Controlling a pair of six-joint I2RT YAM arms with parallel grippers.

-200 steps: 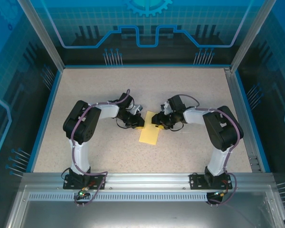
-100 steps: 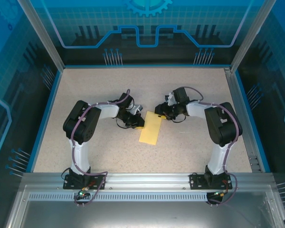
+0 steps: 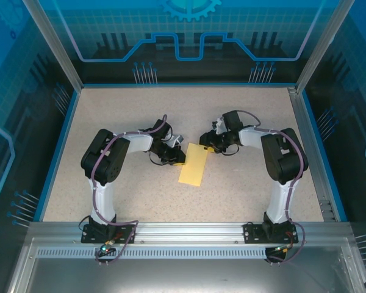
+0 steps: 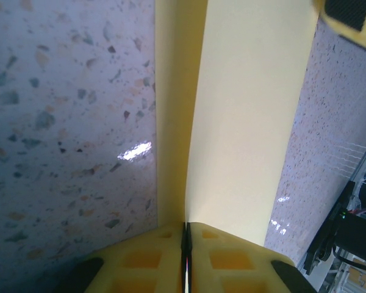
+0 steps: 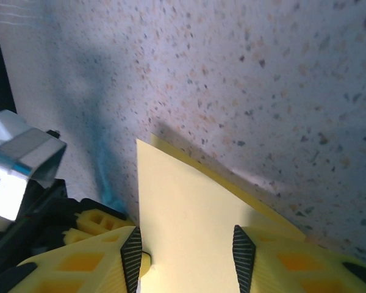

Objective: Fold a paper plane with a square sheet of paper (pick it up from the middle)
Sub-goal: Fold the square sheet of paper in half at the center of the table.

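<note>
Folded sheet of paper (image 3: pixel 193 166) lies mid-table (image 3: pixel 122 122), with both arms crowding it at 10 and 2 o'clock. Left gripper (image 3: pixel 180 160) is pinching its 9 o'clock edge. Right gripper (image 3: pixel 202 146) straddles the 1 o'clock corner, jaws spread.

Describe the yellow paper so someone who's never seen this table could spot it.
On the speckled table, look midway between the left arm and the right arm. The yellow sheet of paper lies there, folded into a long strip, the left pincer shut on its left edge, the right pincer open astride its far corner. Unlike the chunky yellow pincers, it is thin and plain.
</note>
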